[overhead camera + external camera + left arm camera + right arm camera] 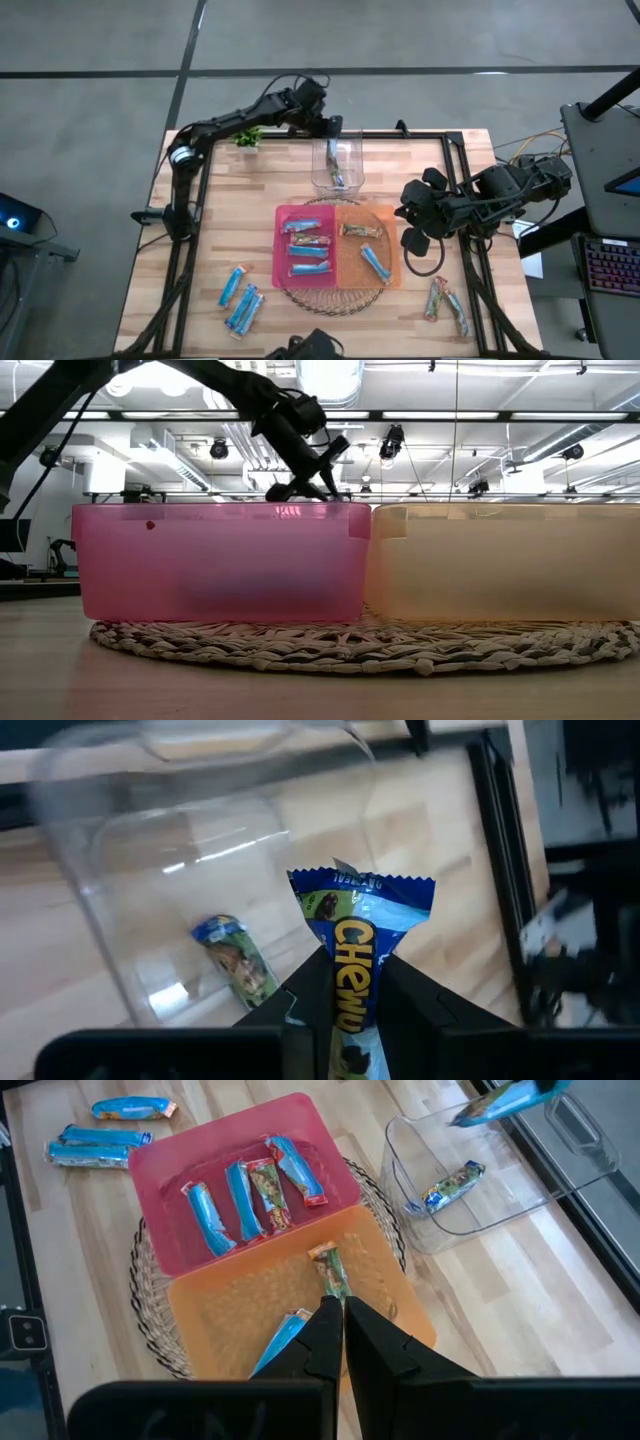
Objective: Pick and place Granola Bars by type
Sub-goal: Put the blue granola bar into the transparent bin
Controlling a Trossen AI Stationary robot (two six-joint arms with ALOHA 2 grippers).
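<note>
Right, my left gripper (345,1010) is pinched on a blue shiny-wrapped granola bar (358,935), hanging over the clear plastic tub (337,166) at twelve o'clock, where one bar (237,954) already lies. My right gripper (335,1330), fingers pressed together and empty, hovers over the orange bin (390,262) at three o'clock beside the pink bin (279,250).

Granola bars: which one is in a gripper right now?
The blue bar pinched upright in the left gripper, above the clear bin. All the others lie loose in bins or on the table.
</note>
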